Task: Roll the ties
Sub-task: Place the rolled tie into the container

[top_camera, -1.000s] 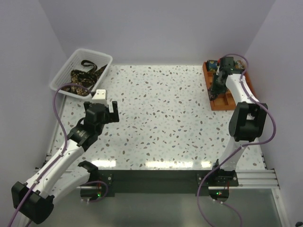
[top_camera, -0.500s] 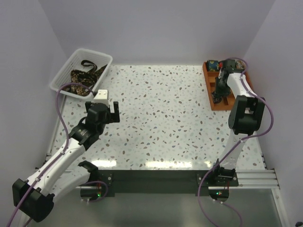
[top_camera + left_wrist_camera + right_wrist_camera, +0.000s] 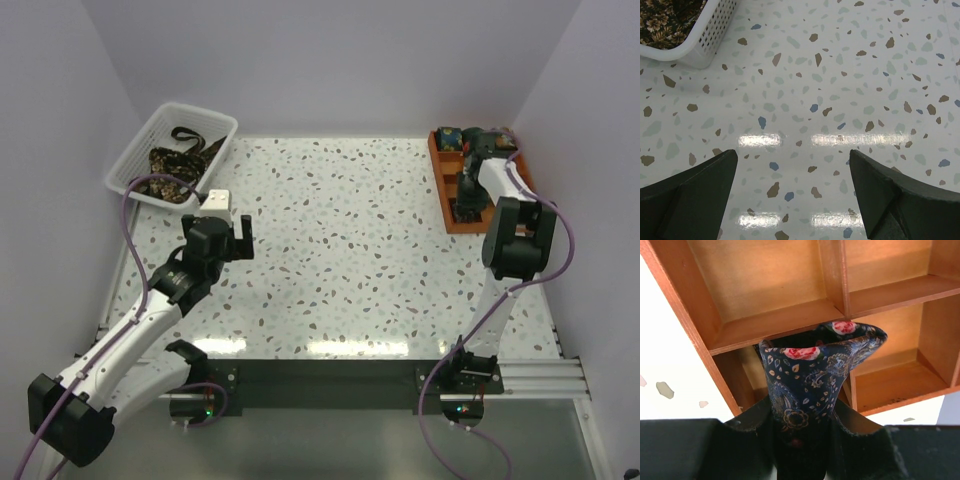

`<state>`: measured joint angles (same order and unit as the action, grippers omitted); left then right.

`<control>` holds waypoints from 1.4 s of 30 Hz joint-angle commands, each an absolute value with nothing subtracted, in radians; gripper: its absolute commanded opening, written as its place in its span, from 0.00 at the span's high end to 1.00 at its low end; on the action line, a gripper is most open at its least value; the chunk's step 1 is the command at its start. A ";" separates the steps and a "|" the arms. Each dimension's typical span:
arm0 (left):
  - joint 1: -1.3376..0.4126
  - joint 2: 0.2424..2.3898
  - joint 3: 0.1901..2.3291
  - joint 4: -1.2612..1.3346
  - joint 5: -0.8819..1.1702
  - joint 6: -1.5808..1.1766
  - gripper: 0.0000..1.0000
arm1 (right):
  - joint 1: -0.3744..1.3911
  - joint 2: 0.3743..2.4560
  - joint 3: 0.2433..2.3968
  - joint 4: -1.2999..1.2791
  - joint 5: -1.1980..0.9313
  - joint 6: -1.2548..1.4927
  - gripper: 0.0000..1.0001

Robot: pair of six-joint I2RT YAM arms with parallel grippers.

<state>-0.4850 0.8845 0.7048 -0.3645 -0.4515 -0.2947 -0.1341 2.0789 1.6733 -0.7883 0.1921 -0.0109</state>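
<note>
From above, the right arm has folded in closer to the tray (image 3: 440,160) than a second ago, its elbow drawn up toward 12 o'clock. The right gripper (image 3: 466,200) now hangs over the tray's near half, though what it holds is too dark to make out here. The left arm has barely shifted. The left gripper (image 3: 238,232) is spread wide above the table (image 3: 340,230), at 5 o'clock from the basket (image 3: 150,135). Loose ties (image 3: 180,158) lie heaped in the basket. A small roll (image 3: 449,136) sits in the tray's far corner compartment.

From the left wrist, both fingers stand far apart over bare speckled table. The basket corner is at 11 o'clock, with printed fabric inside it.

From the right wrist, the gripper pinches a rolled tie (image 3: 810,375) between its fingers (image 3: 750,422). The roll's long axis runs from 6 to 12 o'clock, and its open, flared end points at 12 toward the tray's dividers. It hangs above a compartment, not resting in one.
</note>
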 commanded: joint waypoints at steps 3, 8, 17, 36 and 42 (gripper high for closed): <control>-0.489 0.884 0.703 -0.339 -0.466 -0.278 0.00 | -0.135 2.062 1.623 -0.718 0.186 -0.008 0.94; -0.489 0.882 0.704 -0.339 -0.466 -0.278 0.00 | -0.135 2.057 1.598 -0.701 0.186 -0.008 0.78; -0.488 0.874 0.704 -0.339 -0.465 -0.278 0.00 | -0.135 1.990 1.615 -0.707 0.155 0.026 0.51; -0.485 0.830 0.698 -0.336 -0.482 -0.279 0.00 | -0.135 1.781 1.586 -0.701 0.147 0.109 0.34; -0.483 0.818 0.693 -0.333 -0.495 -0.281 0.00 | -0.137 1.798 1.565 -0.660 0.160 0.133 0.50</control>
<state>-0.4847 0.8341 0.7048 -0.3637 -0.4652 -0.2947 -0.1337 1.8042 1.5806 -0.7033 0.1623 0.1017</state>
